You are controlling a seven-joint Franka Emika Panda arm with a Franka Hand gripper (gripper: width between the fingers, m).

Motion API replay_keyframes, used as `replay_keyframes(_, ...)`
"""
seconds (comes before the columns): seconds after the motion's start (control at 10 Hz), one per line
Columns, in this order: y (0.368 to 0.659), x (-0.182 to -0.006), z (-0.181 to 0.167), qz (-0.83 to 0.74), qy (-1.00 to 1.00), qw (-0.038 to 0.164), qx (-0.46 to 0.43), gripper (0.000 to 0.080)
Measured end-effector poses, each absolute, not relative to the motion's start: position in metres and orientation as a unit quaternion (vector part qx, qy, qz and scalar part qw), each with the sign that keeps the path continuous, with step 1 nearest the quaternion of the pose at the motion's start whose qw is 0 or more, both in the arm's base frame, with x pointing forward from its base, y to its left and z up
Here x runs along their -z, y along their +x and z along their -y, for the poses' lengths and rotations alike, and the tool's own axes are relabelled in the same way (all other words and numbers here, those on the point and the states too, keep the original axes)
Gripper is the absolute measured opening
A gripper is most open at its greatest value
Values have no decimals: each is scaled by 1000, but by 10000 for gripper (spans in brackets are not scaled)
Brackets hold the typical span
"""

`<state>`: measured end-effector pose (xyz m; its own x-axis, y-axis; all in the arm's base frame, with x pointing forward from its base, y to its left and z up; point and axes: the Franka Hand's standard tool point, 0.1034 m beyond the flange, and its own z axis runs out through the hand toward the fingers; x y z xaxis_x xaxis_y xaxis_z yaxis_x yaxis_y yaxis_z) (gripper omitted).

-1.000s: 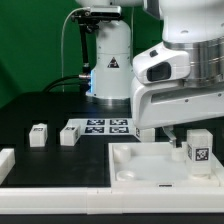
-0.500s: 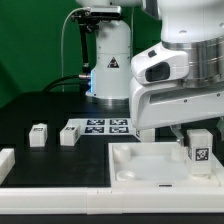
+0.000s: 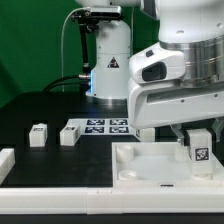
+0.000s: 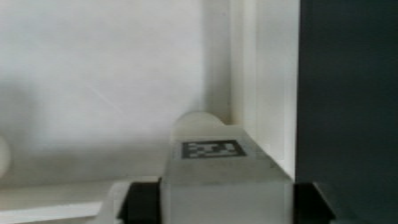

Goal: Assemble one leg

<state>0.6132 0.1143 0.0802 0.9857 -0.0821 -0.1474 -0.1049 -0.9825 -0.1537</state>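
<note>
Exterior and wrist views of the leg-fitting step. The arm (image 3: 180,70) fills the exterior view's right. Its white wrist housing points straight down over the worktop's front edge, and the jaws hang vertically beneath it. The jaws are narrowed onto the leg (image 3: 198,152), which stands upright between them with a square tag facing the camera. In the wrist view the same leg (image 4: 214,152) sits centred between the two dark fingers (image 4: 139,203), tag uppermost.

The leg is over the corner of the large white square part (image 3: 150,165) that lies nearest the worktop's front edge on the exterior view's right. Whether its lower end touches the part cannot be told. The square part lies flat along the front edge.

Two loose legs (image 3: 38,136) (image 3: 68,134) lie side by side, slightly apart, toward the exterior view's left. They are well apart from the held leg. The marker board (image 3: 105,127) lies just beside them, nearer mid-worktop. A further white piece (image 3: 5,160) is cut off at the worktop's edge on the exterior view's left.

The worktop (image 3: 50,110) is matt black. Behind it stand a white column (image 3: 108,60) bearing a triangular warning label and a green backdrop (image 3: 25,40).
</note>
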Motion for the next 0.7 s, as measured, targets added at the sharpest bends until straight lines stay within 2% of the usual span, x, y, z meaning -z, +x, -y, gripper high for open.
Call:
replay_keyframes(0.3,614,-80,-119,-290,-954,69,-45,295)
replay_keyframes(0.7,618,-78,-123,-523,-849,62,-39,294)
